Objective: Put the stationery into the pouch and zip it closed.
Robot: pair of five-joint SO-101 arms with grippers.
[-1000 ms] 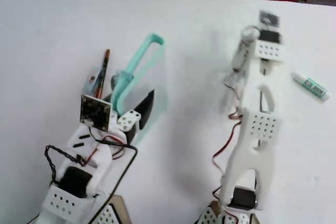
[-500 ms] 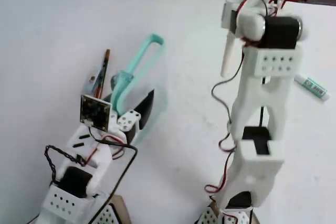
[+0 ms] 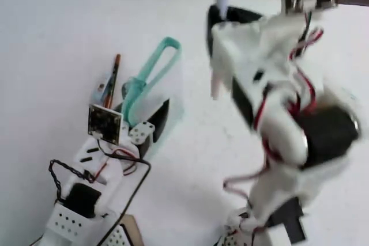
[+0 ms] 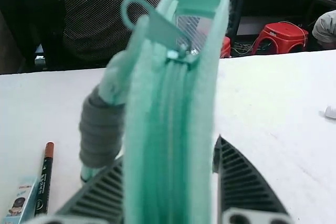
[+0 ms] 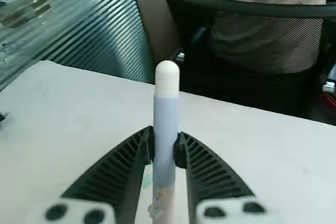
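My right pincer [image 5: 164, 140] was clamped on a pen [image 5: 167, 93], one finger on each side of the pale barrel. The pen's long axis ran across the fingers, and its rounded white cap pointed out past the fingertips, away from me. From the high view, that pincer [image 3: 222, 18] was raised above the table [image 3: 52, 21], and the pen [image 3: 216, 73] stuck out of it at both ends.

My left pincer [image 4: 168, 156] was closed on the pouch [image 4: 173, 103], with a ribbed finger pressed to each flat side. The pouch stood on its edge with the zip side up. Its long axis ran straight ahead from the pincer, and the zip pull [image 4: 157, 24] sat near the far end. I could not tell whether the zip was open.

Just to the left of that pincer, a teal and grey charm hung at the pouch's side. Farther left, a pencil [image 4: 44, 177] lay flat on the table, roughly parallel to the pouch, with its brown end pointing away from me. A small blue packet [image 4: 21, 203] lay just beside the pencil, on the side away from the pouch.
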